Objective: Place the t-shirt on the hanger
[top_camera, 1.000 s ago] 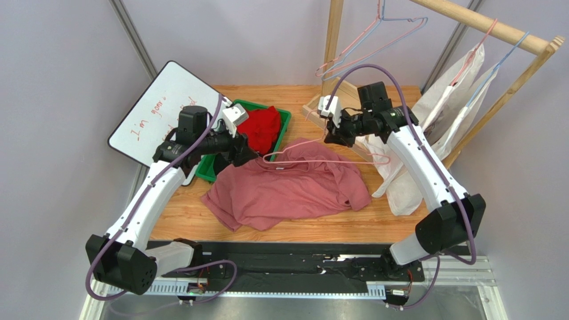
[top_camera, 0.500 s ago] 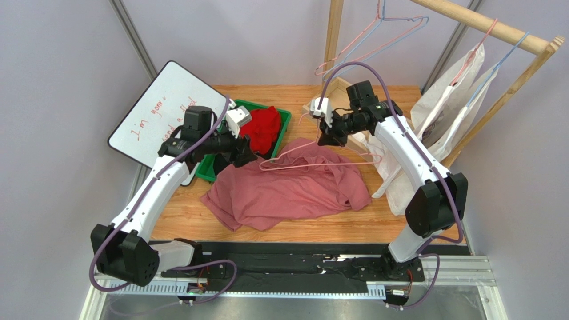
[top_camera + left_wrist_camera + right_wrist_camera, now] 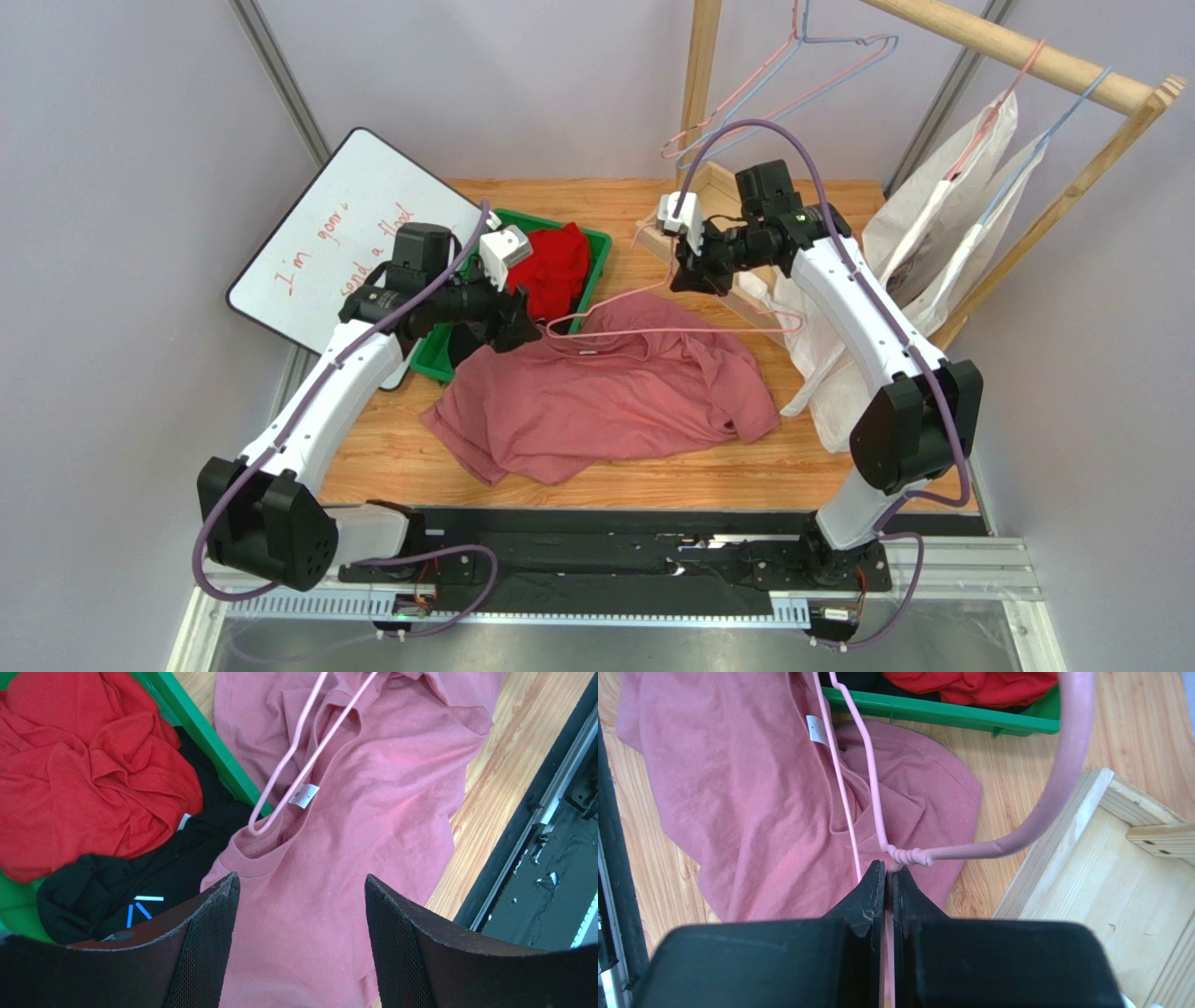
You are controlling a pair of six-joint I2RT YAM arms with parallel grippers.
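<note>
The dusty rose-pink t-shirt lies crumpled on the wooden table, collar toward the green bin; it also shows in the left wrist view and the right wrist view. The pink wire hanger is held above the shirt, one end hovering over the collar opening. My right gripper is shut on the hanger just below its twisted neck. My left gripper is open and empty above the shirt's collar.
A green bin holds a bright red garment and a black garment. A whiteboard leans at the left. A wooden rack with pale-blue and pink hangers and white bags stands at the right; its base is close to my right gripper.
My right gripper has shifted left and back with the hanger, bringing the hanger's far end toward the collar. My left arm has moved slightly down toward the collar.
</note>
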